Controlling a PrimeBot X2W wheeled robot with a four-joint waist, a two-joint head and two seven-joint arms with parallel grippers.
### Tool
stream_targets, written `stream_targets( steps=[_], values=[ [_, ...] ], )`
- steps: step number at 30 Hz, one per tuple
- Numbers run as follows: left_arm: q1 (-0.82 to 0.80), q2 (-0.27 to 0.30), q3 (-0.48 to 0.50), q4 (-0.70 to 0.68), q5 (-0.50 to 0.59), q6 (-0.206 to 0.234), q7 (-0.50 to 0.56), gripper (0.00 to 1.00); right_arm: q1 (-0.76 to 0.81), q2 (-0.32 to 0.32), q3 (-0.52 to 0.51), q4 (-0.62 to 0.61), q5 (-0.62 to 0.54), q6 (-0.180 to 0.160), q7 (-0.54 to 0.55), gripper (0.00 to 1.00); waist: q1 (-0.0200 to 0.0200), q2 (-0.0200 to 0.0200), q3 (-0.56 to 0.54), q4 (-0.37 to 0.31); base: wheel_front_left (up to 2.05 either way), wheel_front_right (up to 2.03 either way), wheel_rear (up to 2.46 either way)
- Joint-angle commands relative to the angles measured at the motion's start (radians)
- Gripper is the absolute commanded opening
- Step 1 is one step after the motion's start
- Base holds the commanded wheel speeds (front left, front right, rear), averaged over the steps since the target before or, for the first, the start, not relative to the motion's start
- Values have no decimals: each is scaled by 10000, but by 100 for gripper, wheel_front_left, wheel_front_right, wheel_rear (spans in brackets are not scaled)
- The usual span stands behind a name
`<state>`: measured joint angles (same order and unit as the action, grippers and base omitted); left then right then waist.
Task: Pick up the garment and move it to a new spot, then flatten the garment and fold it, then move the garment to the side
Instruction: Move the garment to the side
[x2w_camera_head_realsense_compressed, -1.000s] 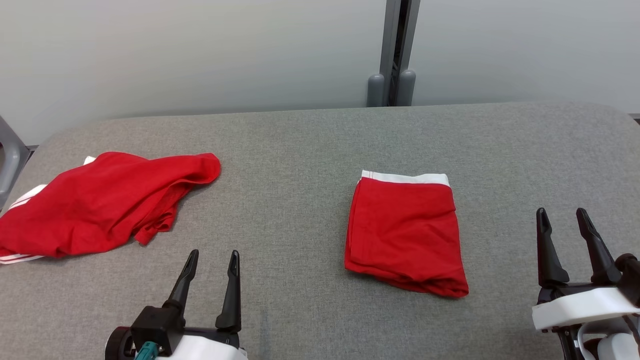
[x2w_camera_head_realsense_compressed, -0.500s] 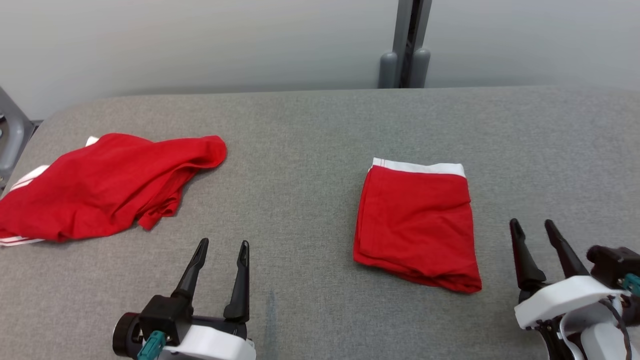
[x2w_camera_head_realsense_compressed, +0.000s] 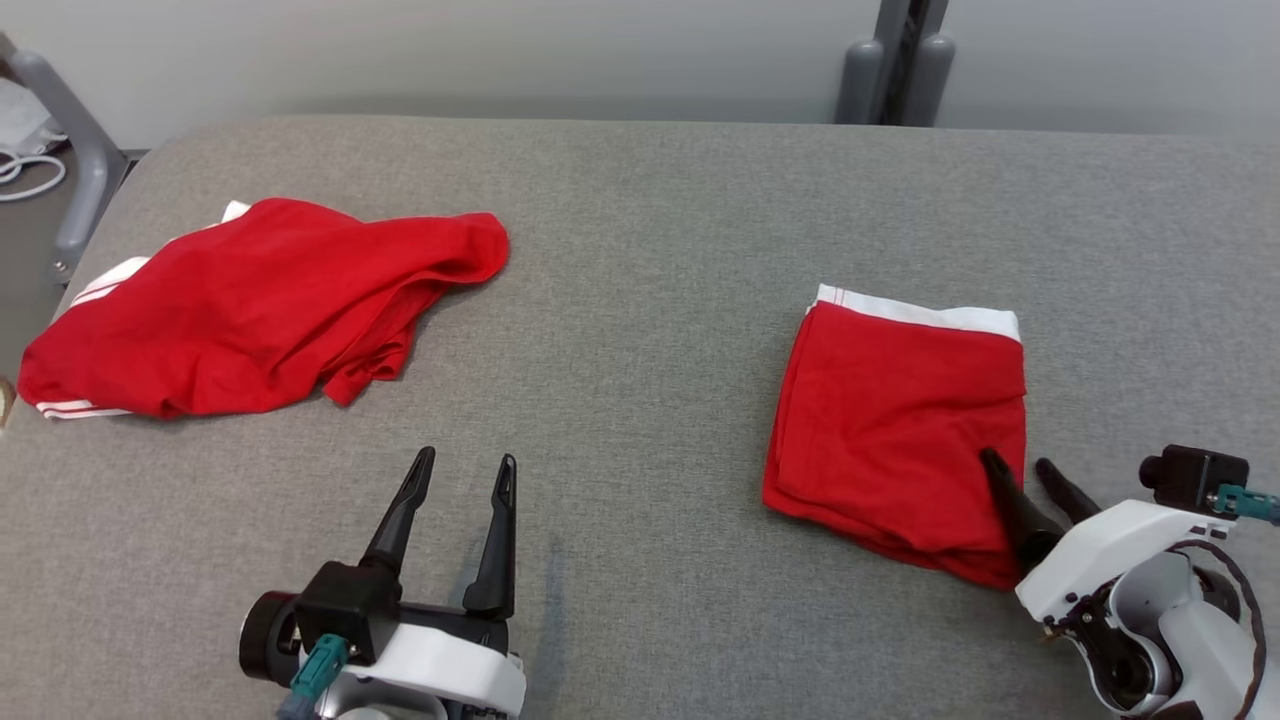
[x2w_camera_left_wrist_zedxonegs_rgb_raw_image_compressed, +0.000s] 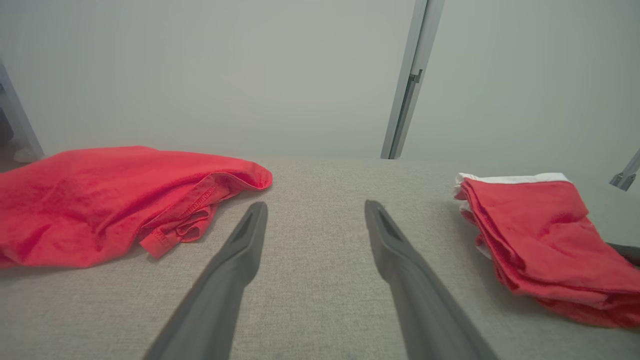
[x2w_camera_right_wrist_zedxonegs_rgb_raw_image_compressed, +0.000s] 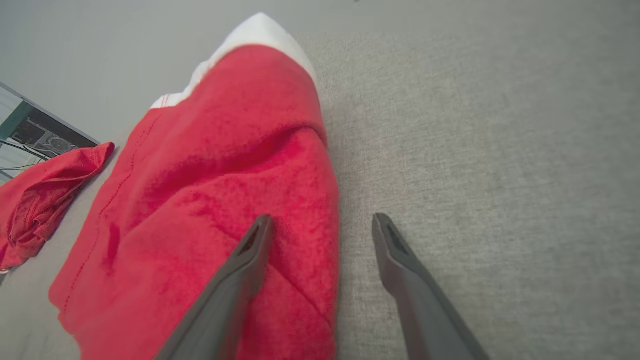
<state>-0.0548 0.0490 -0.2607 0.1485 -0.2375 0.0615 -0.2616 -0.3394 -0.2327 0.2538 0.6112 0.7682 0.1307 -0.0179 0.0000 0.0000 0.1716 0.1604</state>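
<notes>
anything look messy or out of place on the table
The crumpled red garment on the left of the grey table lies bunched and unfolded, unlike the folded red garment with a white band on the right. Nothing looks spilled or damaged.

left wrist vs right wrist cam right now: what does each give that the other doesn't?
Left wrist: left gripper open over bare table, metal post behind, folded garment side-on, layers visible. Right wrist: right gripper open, one finger over the folded garment's edge, the other over table. Both: folded garment, crumpled garment, grey table.
</notes>
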Motion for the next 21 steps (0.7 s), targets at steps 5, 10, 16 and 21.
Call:
stream_targets(
  steps=[5, 10, 16, 21],
  values=[
    [-254, 35, -86, 33, -7, -5, -37, 100, -348, -179, 573, 396, 831, -1, 395, 100, 0, 0, 115, 232, 0, 0, 0],
    [-288, 34, -179, 48, -10, 58, -37, 100, -504, -209, 1165, 571, 1494, -1, 429, 100, 0, 0, 67, 365, 0, 0, 0],
    [-158, 35, -172, 25, 31, 112, -37, 100, -781, -549, 1942, 664, 1575, -1, -68, 0, 0, 0, -26, 329, 0, 0, 0],
    [-172, 34, -165, -20, 118, 41, -37, 100, -1085, -966, 2615, 920, 1377, -1, -700, 0, 0, 0, -73, 25, 0, 0, 0]
  ],
)
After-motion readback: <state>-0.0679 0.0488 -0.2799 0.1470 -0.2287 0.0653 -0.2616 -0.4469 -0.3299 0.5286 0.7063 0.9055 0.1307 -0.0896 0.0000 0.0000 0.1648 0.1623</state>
